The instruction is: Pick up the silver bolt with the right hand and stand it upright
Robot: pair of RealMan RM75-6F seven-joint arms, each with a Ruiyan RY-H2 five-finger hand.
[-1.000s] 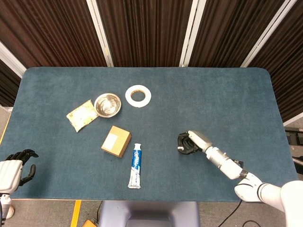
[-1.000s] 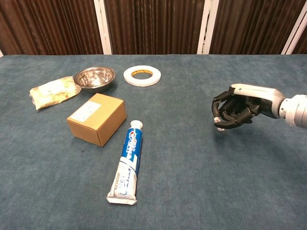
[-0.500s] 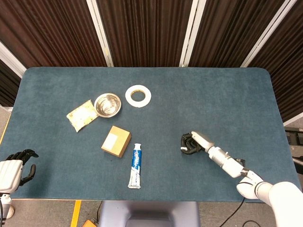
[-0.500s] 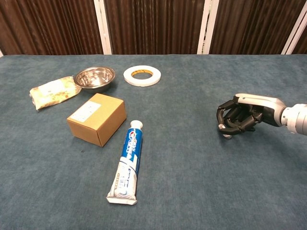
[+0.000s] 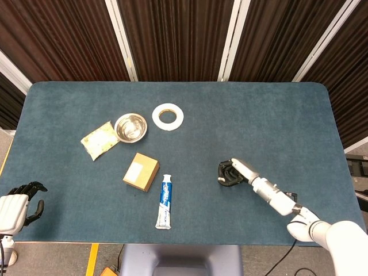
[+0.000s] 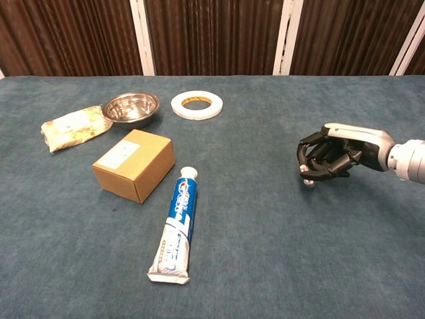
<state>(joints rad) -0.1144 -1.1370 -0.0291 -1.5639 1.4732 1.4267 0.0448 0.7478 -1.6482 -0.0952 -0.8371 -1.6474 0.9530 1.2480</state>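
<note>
My right hand (image 6: 329, 158) hovers just above the blue table at the right, its dark fingers curled downward around the silver bolt (image 6: 307, 183). Only the bolt's lower end shows below the fingers, close to the cloth; the rest is hidden in the grip. In the head view the same right hand (image 5: 231, 172) lies right of the toothpaste, and only the bolt's light end can be made out there. My left hand (image 5: 18, 202) hovers over the table's front left corner, holding nothing, fingers apart.
A toothpaste tube (image 6: 176, 222) lies at the front centre, with a cardboard box (image 6: 134, 163) to its left. Behind them are a steel bowl (image 6: 131, 107), a snack packet (image 6: 73, 125) and a tape roll (image 6: 196, 104).
My right hand, bolt in its fingers, dipped toward the table and to the right, then came slightly back up and left. The left hand stayed put.
</note>
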